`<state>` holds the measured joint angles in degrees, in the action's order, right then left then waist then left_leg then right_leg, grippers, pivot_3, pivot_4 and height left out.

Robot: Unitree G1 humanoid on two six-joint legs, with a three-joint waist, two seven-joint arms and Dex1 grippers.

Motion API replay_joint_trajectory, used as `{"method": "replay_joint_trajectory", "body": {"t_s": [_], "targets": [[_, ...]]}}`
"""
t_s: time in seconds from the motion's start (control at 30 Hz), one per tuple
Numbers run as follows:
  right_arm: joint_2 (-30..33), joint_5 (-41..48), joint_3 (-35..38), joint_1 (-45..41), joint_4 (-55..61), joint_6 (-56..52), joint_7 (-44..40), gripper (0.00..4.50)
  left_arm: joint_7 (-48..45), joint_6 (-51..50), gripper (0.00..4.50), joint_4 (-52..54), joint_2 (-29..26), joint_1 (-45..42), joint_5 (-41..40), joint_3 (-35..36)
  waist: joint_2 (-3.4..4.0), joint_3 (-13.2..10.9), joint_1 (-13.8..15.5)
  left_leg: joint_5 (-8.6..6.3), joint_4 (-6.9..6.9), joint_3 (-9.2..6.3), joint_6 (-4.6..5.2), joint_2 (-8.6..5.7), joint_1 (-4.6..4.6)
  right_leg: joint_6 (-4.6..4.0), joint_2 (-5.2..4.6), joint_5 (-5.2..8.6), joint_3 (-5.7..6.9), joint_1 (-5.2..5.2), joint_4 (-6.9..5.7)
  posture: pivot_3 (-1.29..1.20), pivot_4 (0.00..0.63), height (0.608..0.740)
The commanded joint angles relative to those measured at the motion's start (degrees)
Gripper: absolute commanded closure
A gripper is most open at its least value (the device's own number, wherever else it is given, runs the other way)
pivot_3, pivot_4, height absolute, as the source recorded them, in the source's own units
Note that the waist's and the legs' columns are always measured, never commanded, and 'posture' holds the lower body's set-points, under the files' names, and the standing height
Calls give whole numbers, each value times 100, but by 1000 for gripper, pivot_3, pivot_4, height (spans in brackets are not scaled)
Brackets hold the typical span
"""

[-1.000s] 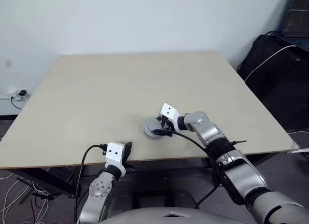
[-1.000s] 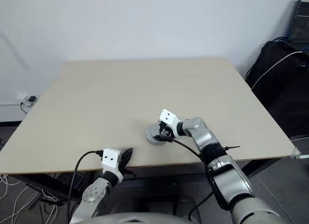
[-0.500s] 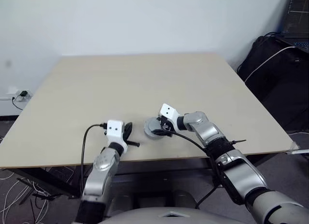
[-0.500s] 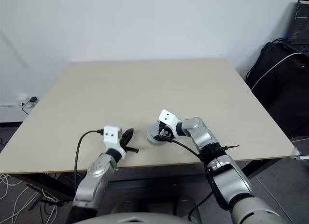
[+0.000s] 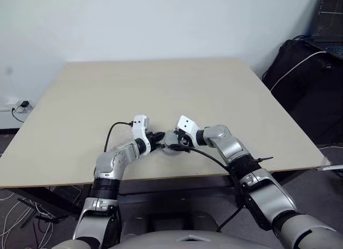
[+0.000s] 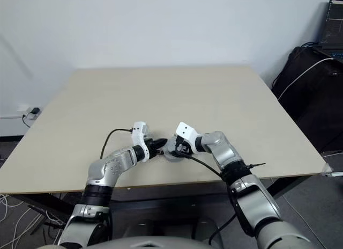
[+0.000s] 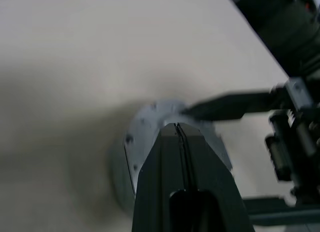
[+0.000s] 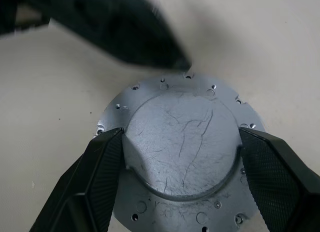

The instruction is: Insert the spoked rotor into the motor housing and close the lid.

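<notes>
You have a pale beige table (image 5: 161, 88) in front of a plain white wall (image 5: 134, 23). Off its right side sits dark gear (image 5: 305, 82) with a white cable over it, and a laptop (image 5: 328, 18) is up in that corner. Loose cables (image 5: 16, 107) lie by the wall on the left.

Near the front edge of the table sits the grey metal disc you are working on. It shows a smooth, scratched raised centre and a flat rim dotted with small holes, which looks like the lid (image 8: 180, 152) with its plain metal face up. It lies flat, face pointing straight up; being round, it has no long axis to speak of. You cannot see whether a housing or rotor is beneath it.

Your right gripper (image 8: 180, 157) reaches in from the right with its fingers (image 8: 100, 167) spread wide, one on each side of the raised centre and right against it; the lid sits directly between them.

Your left gripper (image 7: 176, 126) comes in from the opposite side with its fingers pressed together and nothing in them. Its tip is over the rim of the lid on the side away from the right wrist; you cannot tell whether it actually touches. In the head views the two grippers meet over the lid (image 5: 170, 141), nearly tip to tip.
</notes>
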<state>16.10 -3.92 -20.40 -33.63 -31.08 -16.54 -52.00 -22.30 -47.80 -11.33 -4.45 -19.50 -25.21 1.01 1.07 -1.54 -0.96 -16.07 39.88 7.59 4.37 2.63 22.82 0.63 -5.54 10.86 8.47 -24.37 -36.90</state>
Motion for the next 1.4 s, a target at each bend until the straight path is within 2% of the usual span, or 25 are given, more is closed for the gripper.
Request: {"method": "replay_joint_trajectory", "body": {"t_s": [0.03, 0.5, 0.57, 0.63, 0.93, 1.03, 1.17, 1.3, 1.4], "targets": [[109, -107, 20, 76, 61, -120, 106, 1226, -23, -208, 4500, -110, -56, -247, 74, -115, -1, 0, 5, 0, 0, 0, -1, 0, 0, 0, 0, 0, 0, 0, 0, 0, 0, 740], [190, -73, 57, 205, 265, -198, 91, 1226, -44, -569, 4500, -253, 43, -273, 234, -287, -1, 0, 33, -2, 0, -3, -1, -3, -2, -3, -7, 2, 0, -3, 5, 0, 0, 740], [286, -38, 95, 240, 315, -231, 15, 492, -61, -580, 4500, -255, 67, -268, 243, -304, -1, 0, 42, -3, 0, -4, 0, -4, -2, -3, -8, 2, 0, -3, 7, 0, 0, 740], [409, -1, 121, 281, 380, -270, -83, 22, -75, -583, 4500, -254, 89, -265, 249, -319, -2, 1, 48, -5, 0, -5, 3, -7, -1, -3, -11, 2, 1, -1, 10, 0, 0, 740], [1041, 613, 648, 679, 1180, -605, -597, 22, -149, -576, 4500, -242, 113, -252, 254, -329, -11, -4, 57, -9, 0, -8, 9, -10, 3, -4, -17, 3, 3, -1, 18, 0, 0, 740], [871, 1107, 1184, 791, 1596, -1076, -277, 22, -177, -577, 4500, -211, 105, -230, 258, -336, -10, -8, 51, -9, 0, -7, 10, -10, 11, -4, -16, 2, 1, -9, 17, 0, 0, 740], [319, 1529, 1908, 843, 2022, -2164, 805, 22, -193, -563, 4500, -179, 99, -205, 254, -332, -13, -9, 68, -8, 0, -15, 7, -6, 11, -4, -16, 3, 4, -9, 15, 0, 0, 740], [-255, 1942, 2373, 900, 2222, -3331, 1614, 22, -199, -550, 4500, -153, 101, -150, 265, -335, -13, -9, 91, -10, -4, -17, 8, -8, 17, -7, -20, 4, 4, -11, 22, 0, 0, 740], [-560, 2081, 2420, 898, 2247, -4105, 2028, 22, -204, -553, 4500, -130, 105, -113, 271, -347, -13, -9, 91, -10, -8, -16, 9, -9, 22, -7, -21, 4, 4, -15, 26, 0, 0, 740]]}}
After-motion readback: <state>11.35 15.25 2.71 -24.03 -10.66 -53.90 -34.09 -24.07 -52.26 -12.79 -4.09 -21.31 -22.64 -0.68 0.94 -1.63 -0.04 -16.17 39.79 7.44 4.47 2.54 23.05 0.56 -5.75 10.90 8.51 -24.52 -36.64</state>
